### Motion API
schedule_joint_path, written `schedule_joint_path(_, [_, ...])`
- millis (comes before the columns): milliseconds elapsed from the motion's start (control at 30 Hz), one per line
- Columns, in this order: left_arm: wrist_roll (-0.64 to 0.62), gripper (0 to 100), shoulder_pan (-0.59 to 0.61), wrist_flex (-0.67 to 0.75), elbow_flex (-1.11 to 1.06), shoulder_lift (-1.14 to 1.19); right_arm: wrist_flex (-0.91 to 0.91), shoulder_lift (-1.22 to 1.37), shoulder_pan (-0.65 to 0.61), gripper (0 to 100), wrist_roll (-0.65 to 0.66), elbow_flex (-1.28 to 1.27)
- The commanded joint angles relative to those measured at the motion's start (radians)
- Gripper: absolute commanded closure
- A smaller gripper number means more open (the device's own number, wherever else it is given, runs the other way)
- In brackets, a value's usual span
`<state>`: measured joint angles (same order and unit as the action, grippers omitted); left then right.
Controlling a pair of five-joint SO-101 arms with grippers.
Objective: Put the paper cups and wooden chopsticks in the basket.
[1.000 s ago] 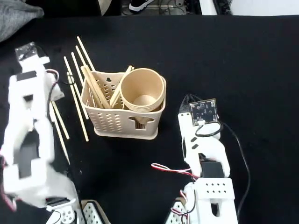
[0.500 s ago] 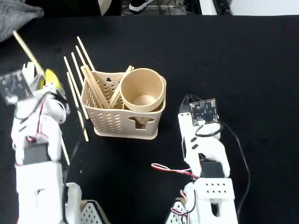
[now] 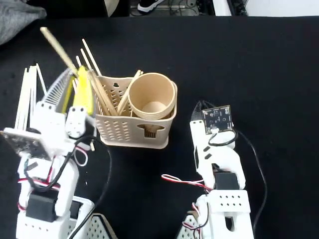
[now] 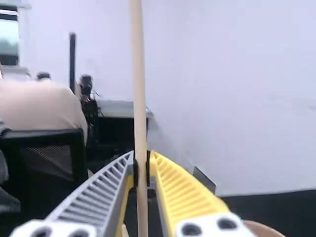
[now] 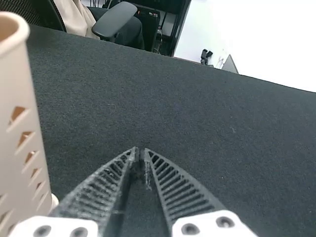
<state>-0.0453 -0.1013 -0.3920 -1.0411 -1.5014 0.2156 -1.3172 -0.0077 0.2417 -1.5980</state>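
Left wrist view: chopstick [image 4: 138, 74] seemingly upright

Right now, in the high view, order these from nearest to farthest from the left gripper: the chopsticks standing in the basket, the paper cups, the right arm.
From the left gripper, shut on a chopstick:
1. Standing chopsticks: right beside it, at the near end of the basket.
2. Paper cups: at the basket's other end.
3. Right arm: beyond the basket, across the table.
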Motion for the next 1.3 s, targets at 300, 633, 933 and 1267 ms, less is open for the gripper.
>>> schedule_joint_path(300, [0.009, 97, -0.024, 0.109, -0.223, -0.012, -0.006, -0.001, 0.011, 98.7, 0.005, 0.007])
schedule_joint_path(633, [-0.164, 78, 0.168, -0.396, 0.125, 0.038, -0.005, -0.001, 0.011, 98.7, 0.005, 0.007])
schedule_joint_path(933, [-0.144, 78, 0.398, -0.494, 0.255, 0.543, -0.005, -0.001, 0.011, 98.7, 0.005, 0.007])
schedule_joint_path(1267, [-0.017, 78, 0.567, -0.442, 0.332, 1.105, -0.005, -0.001, 0.009, 98.7, 0.005, 0.007])
